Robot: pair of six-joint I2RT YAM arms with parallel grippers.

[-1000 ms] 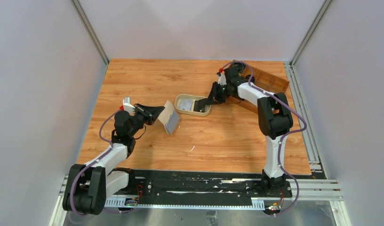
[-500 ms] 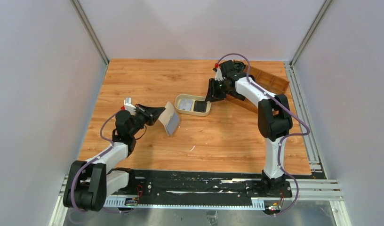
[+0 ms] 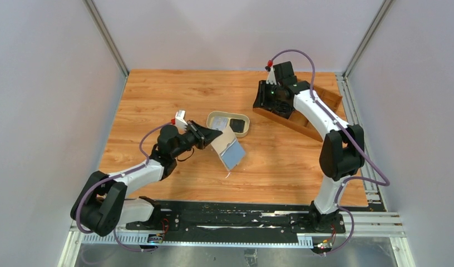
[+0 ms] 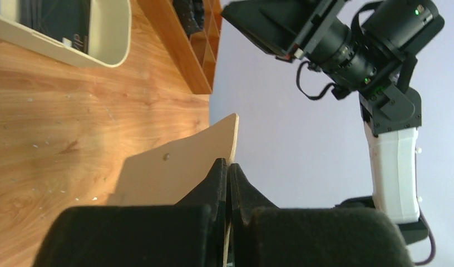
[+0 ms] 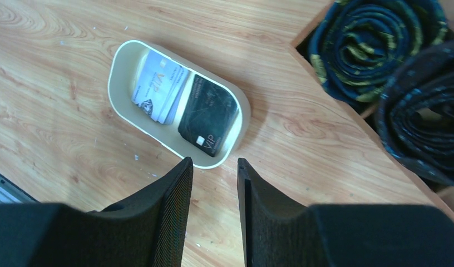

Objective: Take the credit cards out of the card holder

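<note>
The beige card holder (image 3: 221, 139) hangs open and tilted just above the table, in front of the oval dish. My left gripper (image 3: 212, 135) is shut on the edge of its upper leaf (image 4: 174, 172). A pale blue pocket shows on its lower leaf. In the cream oval dish (image 3: 212, 117) lie a black card (image 5: 208, 114) and pale cards (image 5: 158, 86). My right gripper (image 5: 213, 164) is open and holds nothing. It hovers high over the left end of the wooden tray (image 3: 316, 95), up and to the right of the dish.
The brown compartment tray at the back right holds rolled dark fabric (image 5: 375, 44) in its cells. The right arm's forearm (image 4: 336, 44) stands beyond the held leaf in the left wrist view. Grey walls close in three sides.
The left arm has carried the card holder right, up to the dish. The right gripper opened, left the black card in the dish, and rose back toward the tray.
</note>
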